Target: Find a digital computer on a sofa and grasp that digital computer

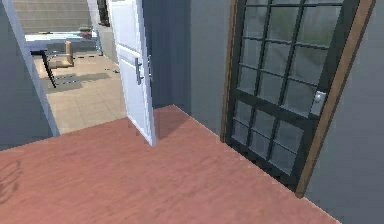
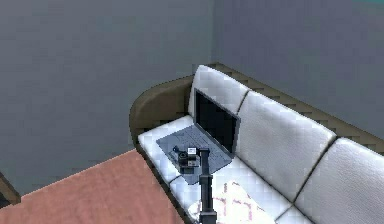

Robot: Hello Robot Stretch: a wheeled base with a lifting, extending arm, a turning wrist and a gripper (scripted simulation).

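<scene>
In the forward view a reddish plank floor (image 1: 150, 175) runs up to grey walls (image 1: 190, 50). A white door (image 1: 130, 60) stands swung open left of the middle. Through the doorway beside it lies a second room with a pale tan floor (image 1: 85, 100), where a dark-legged piece of furniture (image 1: 45, 60) and a small pale upright object (image 1: 68, 50) are too small to name. At the forward view's right a dark door with many glass panes (image 1: 280, 80) sits closed in a brown frame (image 1: 335, 90), with a light metal handle (image 1: 318, 102) on its right side. In the arm side view a sofa (image 2: 285, 135) with white cushions and an olive-brown frame stands against blue-grey walls, its rounded armrest (image 2: 150, 105) toward the picture's left. The laptop (image 2: 216, 122) lies on the seat cushion next to that armrest, with its dark screen raised toward the backrest and its grey base flat on the seat. The arm (image 2: 207, 195) rises from the bottom edge. The gripper (image 2: 181, 153) at its far end shows at the near edge of the laptop's base, and I cannot tell whether it is touching the base or above it. I also cannot tell how the jaws stand, or whether the gripper holds anything.
</scene>
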